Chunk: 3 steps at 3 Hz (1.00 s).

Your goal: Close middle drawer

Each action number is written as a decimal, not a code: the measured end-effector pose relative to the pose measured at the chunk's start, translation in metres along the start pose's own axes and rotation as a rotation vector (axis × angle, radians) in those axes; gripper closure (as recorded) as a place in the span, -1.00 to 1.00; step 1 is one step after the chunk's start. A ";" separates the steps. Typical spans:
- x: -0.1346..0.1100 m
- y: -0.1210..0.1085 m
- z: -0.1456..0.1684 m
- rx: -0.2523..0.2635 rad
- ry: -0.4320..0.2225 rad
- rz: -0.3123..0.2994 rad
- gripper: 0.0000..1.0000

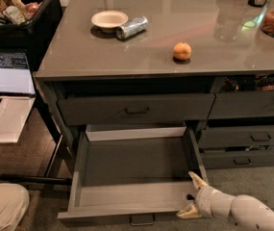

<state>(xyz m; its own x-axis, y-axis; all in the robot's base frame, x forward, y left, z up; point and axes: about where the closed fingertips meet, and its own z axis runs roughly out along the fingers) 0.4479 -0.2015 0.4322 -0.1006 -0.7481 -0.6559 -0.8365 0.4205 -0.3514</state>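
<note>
Drawer: middle drawer (127,196) pulled well out toward the near side, below the left part of the worktop (213,28); its grey boxy inside is in full view.
Handle: small dark bar handle (142,220) at the centre of the drawer's front, low at the near edge of view.
Gripper: gripper (194,196) low at near right, at the drawer's near right corner; pale arm (252,214) runs off to the right.
Jaws: spread apart, one tip by the drawer's right side wall, the other by the right end of its front; whether either touches, cannot tell.
Above: top drawer (136,109) below the worktop, a dark gap between them.
Right: narrower drawers (252,137) stacked just beside.
Worktop: pale bowl (109,19) at far left, silver can (131,27) lying on its side just right of it; orange fruit (182,51) apart, nearer and further right.
</note>
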 end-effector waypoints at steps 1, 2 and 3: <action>-0.007 -0.013 0.001 0.055 -0.025 -0.013 -0.19; -0.012 -0.019 -0.001 0.076 -0.034 -0.022 0.28; -0.022 -0.027 0.000 0.098 -0.047 -0.037 0.74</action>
<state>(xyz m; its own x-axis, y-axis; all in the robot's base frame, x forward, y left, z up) 0.4725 -0.1959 0.4563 -0.0436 -0.7401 -0.6710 -0.7821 0.4432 -0.4380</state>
